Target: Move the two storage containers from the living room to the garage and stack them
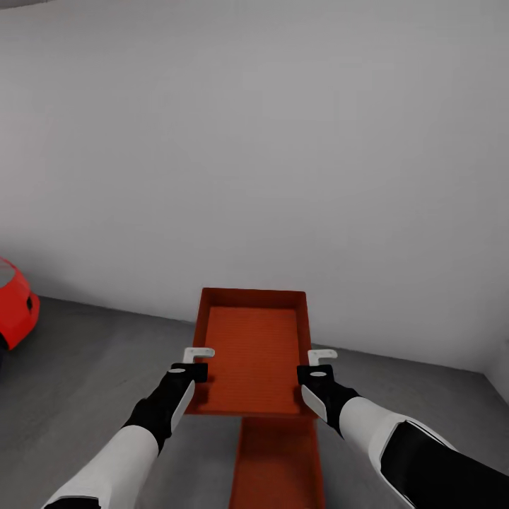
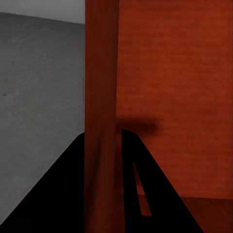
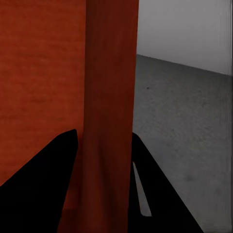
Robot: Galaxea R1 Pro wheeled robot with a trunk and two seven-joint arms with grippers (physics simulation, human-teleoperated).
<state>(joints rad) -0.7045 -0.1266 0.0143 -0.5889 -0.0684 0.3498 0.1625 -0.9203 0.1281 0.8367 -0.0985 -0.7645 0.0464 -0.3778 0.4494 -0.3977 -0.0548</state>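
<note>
Left gripper point(image 1: 199, 362) and right gripper point(image 1: 312, 362) clamp the upper container's point(image 1: 252, 353) side walls. A second container point(image 1: 277, 463) sits at 6 o'clock on the garage's grey floor point(image 1: 85, 367); red car point(image 1: 15, 304) at 9 o'clock.

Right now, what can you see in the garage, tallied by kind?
Orange-red storage containers: 2, the held container and the lower container under it on the concrete floor
Red cars: 1, the red car
Total: 3

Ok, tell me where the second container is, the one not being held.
Head view: the second container lies low at centre on the grey floor, partly under the held container, between both arms.
</note>
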